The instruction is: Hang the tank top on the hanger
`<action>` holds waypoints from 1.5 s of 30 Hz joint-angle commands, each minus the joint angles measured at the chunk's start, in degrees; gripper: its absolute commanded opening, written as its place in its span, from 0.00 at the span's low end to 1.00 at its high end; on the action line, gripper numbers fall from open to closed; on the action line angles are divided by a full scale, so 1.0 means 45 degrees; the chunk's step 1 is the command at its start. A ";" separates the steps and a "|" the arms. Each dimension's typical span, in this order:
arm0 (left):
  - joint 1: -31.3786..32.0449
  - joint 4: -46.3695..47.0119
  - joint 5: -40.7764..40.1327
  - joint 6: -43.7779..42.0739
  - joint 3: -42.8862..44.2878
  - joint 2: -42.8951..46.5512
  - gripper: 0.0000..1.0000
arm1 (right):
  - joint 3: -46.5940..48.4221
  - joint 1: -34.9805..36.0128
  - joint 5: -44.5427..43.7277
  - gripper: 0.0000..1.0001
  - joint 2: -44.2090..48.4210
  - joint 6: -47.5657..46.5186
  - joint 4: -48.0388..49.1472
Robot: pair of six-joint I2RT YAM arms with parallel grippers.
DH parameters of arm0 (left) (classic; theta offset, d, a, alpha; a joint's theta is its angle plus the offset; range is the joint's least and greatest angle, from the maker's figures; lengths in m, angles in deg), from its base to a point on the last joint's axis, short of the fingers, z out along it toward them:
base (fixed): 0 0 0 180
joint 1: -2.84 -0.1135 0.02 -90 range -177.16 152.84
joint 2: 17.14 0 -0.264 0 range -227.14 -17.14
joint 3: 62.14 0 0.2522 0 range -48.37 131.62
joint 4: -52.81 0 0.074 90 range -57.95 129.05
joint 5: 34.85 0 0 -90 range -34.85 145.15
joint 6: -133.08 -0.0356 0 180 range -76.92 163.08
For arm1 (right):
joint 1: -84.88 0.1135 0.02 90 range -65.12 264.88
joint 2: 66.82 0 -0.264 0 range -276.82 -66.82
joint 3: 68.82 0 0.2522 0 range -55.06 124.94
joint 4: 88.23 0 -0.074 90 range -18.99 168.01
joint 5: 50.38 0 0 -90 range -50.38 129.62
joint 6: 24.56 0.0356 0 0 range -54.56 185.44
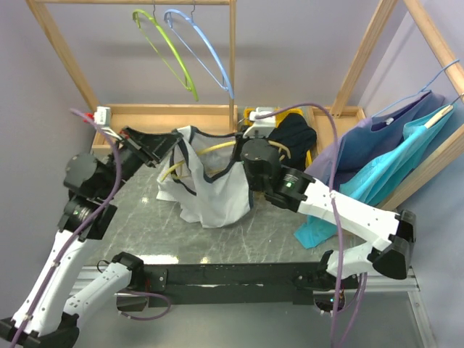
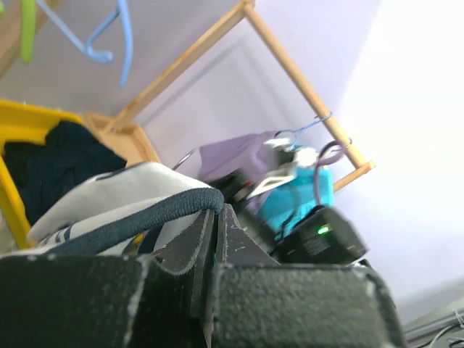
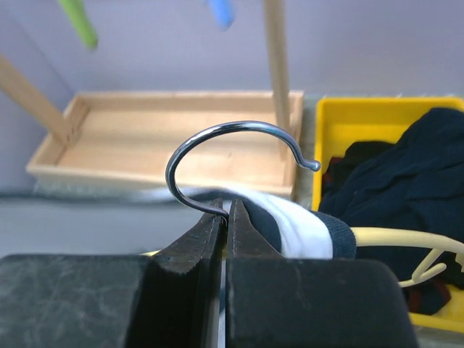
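The white tank top (image 1: 210, 190) with navy trim hangs bunched above the table between both arms. The yellow hanger (image 1: 190, 161) shows through its neck opening. My left gripper (image 1: 172, 142) is shut on the tank top's navy trim (image 2: 145, 210) at the upper left. My right gripper (image 1: 246, 148) is shut on the base of the hanger's metal hook (image 3: 232, 138); white fabric with navy trim (image 3: 304, 228) lies right of its fingers, and a yellow hanger arm (image 3: 406, 238) runs off to the right.
A lime-green hanger (image 1: 165, 51) and a light-blue hanger (image 1: 204, 49) hang on the wooden rail at the back. A yellow bin with a dark garment (image 1: 296, 134) stands behind the right gripper. Purple and teal garments (image 1: 395, 156) hang at right. A wooden tray (image 1: 170, 117) lies at the back.
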 commanded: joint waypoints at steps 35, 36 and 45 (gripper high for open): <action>0.0009 -1.0013 0.1359 -1.0928 0.4610 -0.2178 0.71 | 0.1139 -0.0041 0.2721 0.00 0.0553 -0.1337 -0.0811; 0.0164 -1.0131 0.1278 -1.0987 0.4242 -0.2178 0.69 | 0.1197 -0.0060 0.2760 0.00 0.0514 -0.1356 -0.0851; 0.2389 -0.9645 -0.0615 -1.0286 0.2560 -0.2080 0.66 | 0.1393 -0.0061 0.2917 0.00 -0.0053 -0.1376 -0.1066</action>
